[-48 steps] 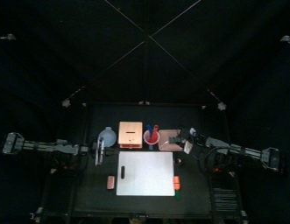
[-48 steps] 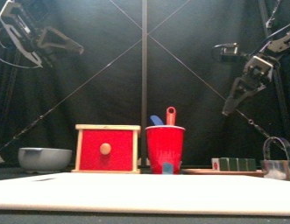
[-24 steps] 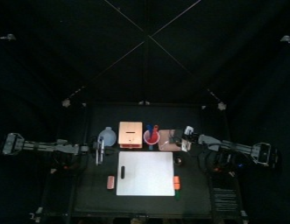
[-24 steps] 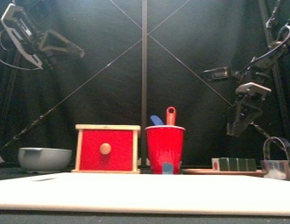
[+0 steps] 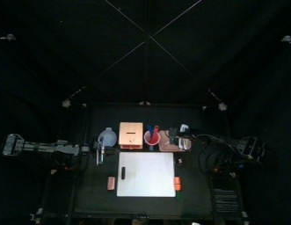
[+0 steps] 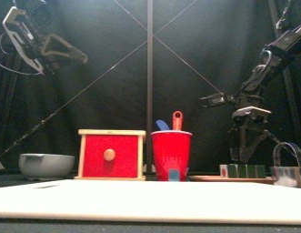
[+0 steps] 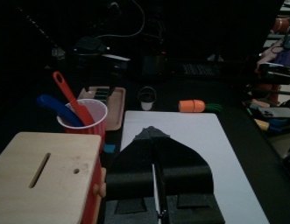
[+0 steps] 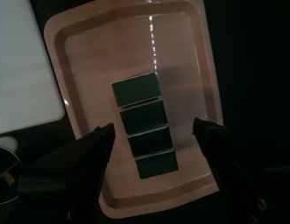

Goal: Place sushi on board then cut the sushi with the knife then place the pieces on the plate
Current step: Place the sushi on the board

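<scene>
- The bench [image 5: 95, 200] is black and stands under a black back curtain [image 5: 145, 53].
- A white board [image 5: 148, 174] lies flat at the middle front of the bench.
- Behind the board stand, from left to right, a blue-grey bowl [image 6: 47, 165], a wooden box [image 6: 111, 155] with a red front, and a red cup [image 6: 171, 157].
- The cup holds a red knife [image 6: 177, 120] and a blue knife [image 6: 163, 126], both handle up.
- A pink tray [image 8: 77, 79] lies right of the cup, just behind the board's right back corner.
- The sushi [image 8: 145, 125] lies on the tray as one row of four dark green blocks touching end to end. It is not on the board.
- A small clear bucket stands at the right, near the tray.
- Two orange toys lie on the bench, one [image 5: 111, 183] just beside the board's left edge and one [image 5: 177, 182] just beside its right edge.
- The right gripper [image 8: 155, 131] hangs straight over the tray with its jaws spread wide, one on each side of the sushi row. It holds nothing, and I cannot tell whether the jaws touch the blocks.
- The left gripper [image 7: 152, 134] is held high near the board's left back corner, in front of the bowl. Its jaws are pressed together with nothing between them.
</scene>
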Available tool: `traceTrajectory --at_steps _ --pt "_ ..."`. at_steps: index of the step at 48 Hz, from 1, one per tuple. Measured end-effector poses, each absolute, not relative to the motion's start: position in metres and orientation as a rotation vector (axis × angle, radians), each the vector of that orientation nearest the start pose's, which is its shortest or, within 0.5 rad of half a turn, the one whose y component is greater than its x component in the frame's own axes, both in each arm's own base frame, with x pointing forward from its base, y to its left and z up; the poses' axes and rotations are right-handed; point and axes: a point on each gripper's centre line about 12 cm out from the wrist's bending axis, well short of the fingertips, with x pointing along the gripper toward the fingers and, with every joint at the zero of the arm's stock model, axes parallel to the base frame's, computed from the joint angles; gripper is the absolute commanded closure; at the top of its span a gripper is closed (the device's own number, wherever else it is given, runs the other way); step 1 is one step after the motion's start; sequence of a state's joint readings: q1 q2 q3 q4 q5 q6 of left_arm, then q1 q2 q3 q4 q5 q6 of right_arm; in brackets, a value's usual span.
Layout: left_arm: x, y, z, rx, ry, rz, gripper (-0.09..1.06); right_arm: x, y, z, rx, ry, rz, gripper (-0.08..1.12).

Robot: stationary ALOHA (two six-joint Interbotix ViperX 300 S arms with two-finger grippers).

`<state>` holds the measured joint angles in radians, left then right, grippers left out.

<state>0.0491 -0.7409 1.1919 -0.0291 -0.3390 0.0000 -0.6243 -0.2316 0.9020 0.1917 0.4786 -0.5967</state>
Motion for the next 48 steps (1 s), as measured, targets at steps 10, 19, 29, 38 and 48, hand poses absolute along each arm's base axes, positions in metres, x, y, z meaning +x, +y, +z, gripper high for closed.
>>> traceTrajectory --at_steps 10,19,29,38,48 --pt "0.228 0.013 0.242 -0.045 0.117 0.067 0.98 0.23 -0.155 0.129 0.045 1.158 -0.2 0.05" --pt "0.228 0.013 0.242 -0.048 0.119 0.068 0.98 0.233 -0.159 0.117 0.058 1.182 -0.198 0.05" --pt "0.227 0.013 0.241 -0.048 0.122 0.07 0.98 0.235 -0.161 0.105 0.06 1.198 -0.201 0.07" --pt "0.227 0.013 0.24 -0.048 0.123 0.07 0.98 0.237 -0.163 0.106 0.052 1.185 -0.212 0.26" --pt "0.227 0.014 0.239 -0.049 0.126 0.071 0.98 0.237 -0.161 0.106 0.095 1.182 -0.228 0.41"
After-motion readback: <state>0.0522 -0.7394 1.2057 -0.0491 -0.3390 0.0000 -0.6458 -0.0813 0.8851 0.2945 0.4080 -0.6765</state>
